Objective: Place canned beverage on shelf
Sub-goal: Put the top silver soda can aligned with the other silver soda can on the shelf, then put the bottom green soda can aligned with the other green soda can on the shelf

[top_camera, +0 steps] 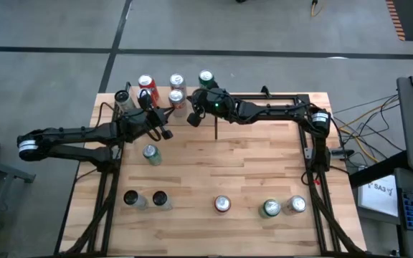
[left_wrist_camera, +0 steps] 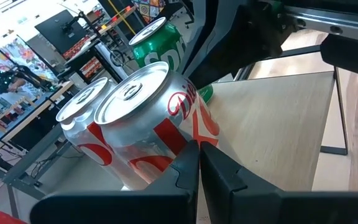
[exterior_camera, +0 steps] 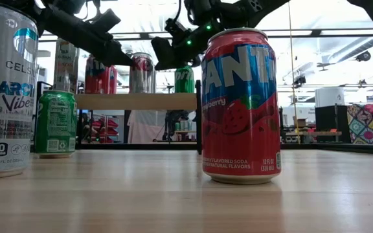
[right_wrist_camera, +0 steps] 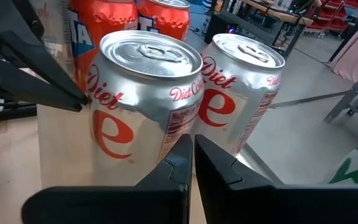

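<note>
On the shelf [top_camera: 264, 111] at the table's far side stand several cans. A silver Diet Coke can [right_wrist_camera: 145, 93] is upright near the board's middle. A second Diet Coke [right_wrist_camera: 244, 81] stands behind it, with a red Fanta [top_camera: 147, 84] and a green Sprite [top_camera: 206, 77] nearby. My left gripper [left_wrist_camera: 197, 165] is shut and comes at the front Diet Coke from the table's left. My right gripper [right_wrist_camera: 191, 152] is shut too and comes at the same can from the right, nearly level. My left gripper has its shut fingertips [right_wrist_camera: 73, 96] against the front Diet Coke's side wall [right_wrist_camera: 95, 102], about halfway up, coming level from the table's left. The can stands upright on the shelf board. My right gripper holds its shut fingertips [right_wrist_camera: 182, 149] at the same can's side wall [right_wrist_camera: 166, 134], on the side facing the table's right. Whether they touch it I cannot tell.
On the tabletop below stand loose cans: one at the left middle [top_camera: 150, 153], two at the near left [top_camera: 130, 198], three along the near edge [top_camera: 270, 208], among them a red Fanta [exterior_camera: 241, 107]. Thin black shelf posts [top_camera: 216, 129] edge the board. The green Sprite stands on the shelf's right part [left_wrist_camera: 272, 124].
</note>
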Motion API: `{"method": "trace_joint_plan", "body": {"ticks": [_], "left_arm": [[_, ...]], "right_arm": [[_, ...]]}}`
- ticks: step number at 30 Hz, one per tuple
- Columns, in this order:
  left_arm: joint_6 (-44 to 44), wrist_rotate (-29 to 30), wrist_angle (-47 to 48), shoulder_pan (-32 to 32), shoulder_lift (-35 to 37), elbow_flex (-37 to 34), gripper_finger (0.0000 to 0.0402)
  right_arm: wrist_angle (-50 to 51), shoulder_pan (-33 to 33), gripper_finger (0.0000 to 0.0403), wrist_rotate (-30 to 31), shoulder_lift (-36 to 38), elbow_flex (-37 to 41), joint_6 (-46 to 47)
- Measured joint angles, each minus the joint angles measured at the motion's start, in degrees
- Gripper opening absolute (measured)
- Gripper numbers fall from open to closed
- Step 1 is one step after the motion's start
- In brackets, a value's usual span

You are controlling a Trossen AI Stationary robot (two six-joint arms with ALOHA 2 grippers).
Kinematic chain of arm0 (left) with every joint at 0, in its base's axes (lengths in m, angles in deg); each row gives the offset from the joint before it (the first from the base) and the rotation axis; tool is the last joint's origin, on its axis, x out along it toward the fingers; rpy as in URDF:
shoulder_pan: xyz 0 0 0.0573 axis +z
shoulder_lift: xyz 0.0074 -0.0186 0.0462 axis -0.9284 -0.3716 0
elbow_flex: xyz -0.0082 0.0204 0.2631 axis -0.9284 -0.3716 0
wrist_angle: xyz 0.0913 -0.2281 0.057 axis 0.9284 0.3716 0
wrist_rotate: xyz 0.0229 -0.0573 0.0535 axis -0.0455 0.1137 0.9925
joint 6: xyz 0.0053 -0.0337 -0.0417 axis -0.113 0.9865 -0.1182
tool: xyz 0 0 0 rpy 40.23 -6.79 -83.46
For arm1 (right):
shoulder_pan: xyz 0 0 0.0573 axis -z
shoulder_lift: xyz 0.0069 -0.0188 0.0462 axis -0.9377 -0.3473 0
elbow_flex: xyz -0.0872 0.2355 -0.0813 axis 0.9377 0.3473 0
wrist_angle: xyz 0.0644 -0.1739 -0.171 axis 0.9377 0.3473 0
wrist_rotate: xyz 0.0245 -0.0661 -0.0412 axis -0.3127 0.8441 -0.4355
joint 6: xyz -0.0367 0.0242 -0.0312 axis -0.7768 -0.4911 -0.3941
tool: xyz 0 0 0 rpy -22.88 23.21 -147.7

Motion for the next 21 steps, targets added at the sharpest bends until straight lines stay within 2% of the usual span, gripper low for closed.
{"method": "trace_joint_plan", "body": {"ticks": [13,21], "left_arm": [[0.0,0.0,0.1,0.0,0.3,0.0,0.0],[0.0,-0.1,1.1,-2.4,4.6,0.0,0.0]], "right_arm": [[0.9,-0.2,0.0009,0.0,0.2,0.0,0.0],[5.2,-1.9,0.0009,0.5,3.4,0.0,0.0]]}}
